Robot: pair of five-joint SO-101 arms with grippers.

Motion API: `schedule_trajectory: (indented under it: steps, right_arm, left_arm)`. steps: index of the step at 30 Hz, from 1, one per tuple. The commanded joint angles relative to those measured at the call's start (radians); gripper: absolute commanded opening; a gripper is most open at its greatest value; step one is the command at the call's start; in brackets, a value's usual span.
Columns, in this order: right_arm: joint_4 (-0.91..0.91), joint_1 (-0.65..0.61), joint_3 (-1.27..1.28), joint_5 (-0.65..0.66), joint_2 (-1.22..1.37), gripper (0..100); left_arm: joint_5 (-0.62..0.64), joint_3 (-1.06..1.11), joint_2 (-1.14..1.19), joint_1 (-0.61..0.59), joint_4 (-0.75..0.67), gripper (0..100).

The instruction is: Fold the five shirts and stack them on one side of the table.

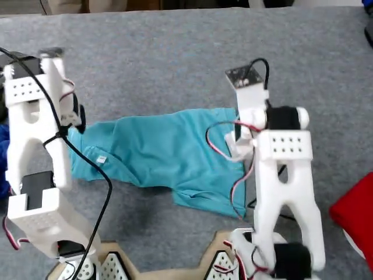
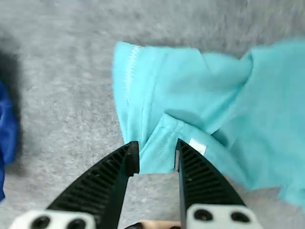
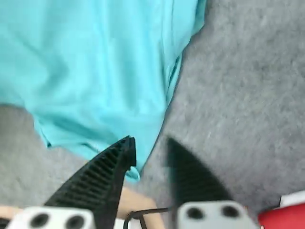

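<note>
High view: a grey, felt-like table (image 1: 175, 52) carries one rumpled teal shirt (image 1: 163, 151) at its middle, between the arms. Folding seems barely begun.

Left wrist view: the left pincer (image 2: 156, 153) is spread at a soft stitched hem and needs to close there next.

Right wrist view: the right pincer (image 3: 148, 150) is spread over the shirt's right edge.

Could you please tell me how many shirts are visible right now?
3: a teal shirt spread mid-table, a red shirt at the right edge, a blue shirt at the left edge. Others may be hidden.
</note>
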Motion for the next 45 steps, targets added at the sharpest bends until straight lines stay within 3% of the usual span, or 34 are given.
schedule_trajectory:
  steps: [1, 7, 14, 21, 29, 39, 45]
  right_arm:
    - [-0.028, -0.048, -0.137, -0.083, 0.104, 0.9]
    - [-0.029, -0.189, -0.278, -0.209, 0.285, 0.6]
    - [-0.155, -0.271, -0.363, -0.261, 0.529, 0.6]
    - [-0.219, -0.236, -0.492, -0.255, 0.802, 0.6]
    - [-0.210, -0.053, -0.714, -0.186, 1.047, 0.6]
    - [-0.060, 0.117, -1.055, -0.118, 1.262, 0.6]
    - [0.094, 0.124, -1.305, -0.104, 1.342, 0.6]
  left_arm:
    - [0.115, -0.078, -0.012, 0.029, 0.023, 14]
    - [0.299, -0.060, 0.013, 0.175, 0.023, 13]
    - [0.370, -0.083, 0.213, 0.311, -0.002, 13]
    - [0.362, -0.227, 0.530, 0.232, -0.041, 13]
    - [0.278, -0.517, 0.763, 0.132, 0.017, 13]
    - [0.215, -0.574, 0.814, 0.084, 0.021, 13]
    - [0.155, -0.574, 0.812, 0.041, 0.021, 13]
